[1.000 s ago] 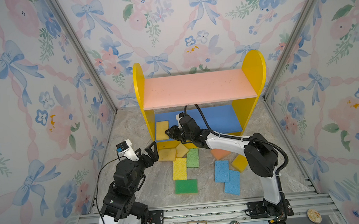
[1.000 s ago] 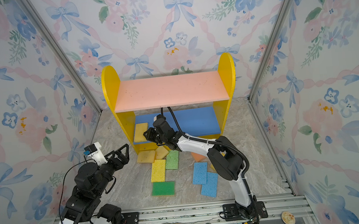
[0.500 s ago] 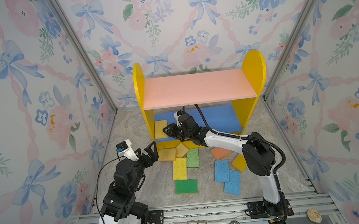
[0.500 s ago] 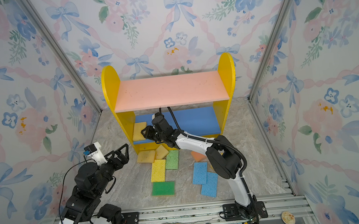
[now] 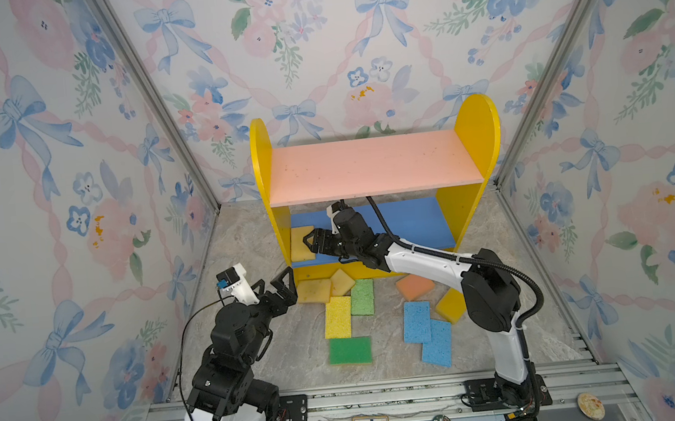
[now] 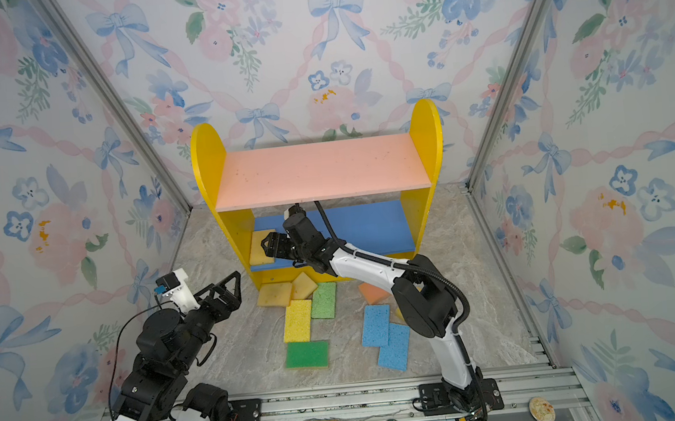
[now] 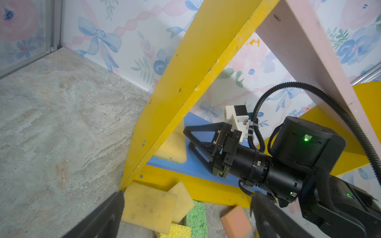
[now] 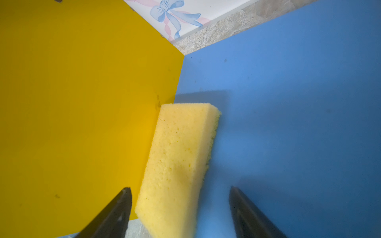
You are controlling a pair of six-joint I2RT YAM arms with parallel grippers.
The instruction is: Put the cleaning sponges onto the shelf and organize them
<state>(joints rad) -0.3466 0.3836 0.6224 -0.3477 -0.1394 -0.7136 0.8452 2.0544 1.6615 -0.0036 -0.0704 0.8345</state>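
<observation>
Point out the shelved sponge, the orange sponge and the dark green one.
shelved sponge (image 5: 299,244): in a top view, its bare top face.
orange sponge (image 5: 414,286): in a top view, face centre.
dark green sponge (image 5: 349,350): in a top view, face centre.

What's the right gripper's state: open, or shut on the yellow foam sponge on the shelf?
Open. Right wrist view: right gripper fingers spread wider than the yellow foam sponge, not clamping it.

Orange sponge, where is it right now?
In both top views the orange sponge lies on the floor just in front of the shelf, to the right of the light green sponge.
</observation>
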